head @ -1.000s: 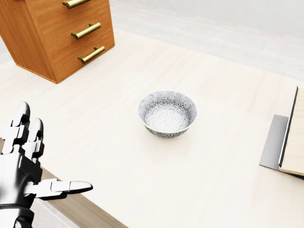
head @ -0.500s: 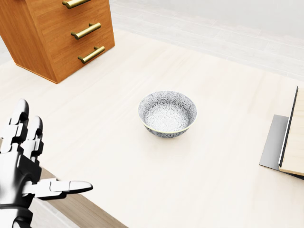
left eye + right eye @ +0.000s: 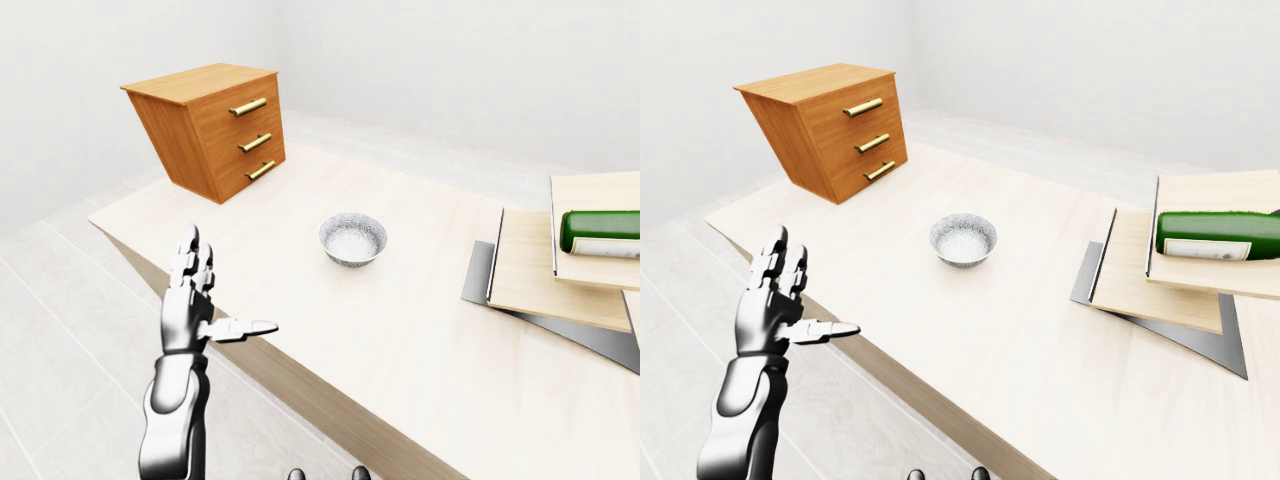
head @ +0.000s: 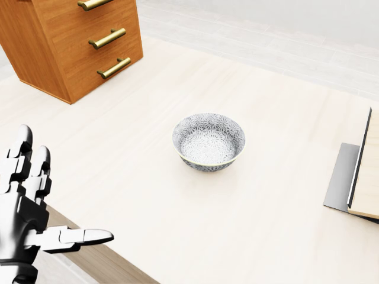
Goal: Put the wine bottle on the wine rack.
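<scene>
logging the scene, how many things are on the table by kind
wine bottle: 1
patterned bowl: 1
wooden drawer chest: 1
stepped wooden rack: 1
total: 4

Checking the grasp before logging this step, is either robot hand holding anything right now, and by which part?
Nothing is held. The left robot hand is open and empty beside the table edge. The wine bottle lies untouched on the wooden boards at the right. The right robot hand is not identifiable.
</scene>
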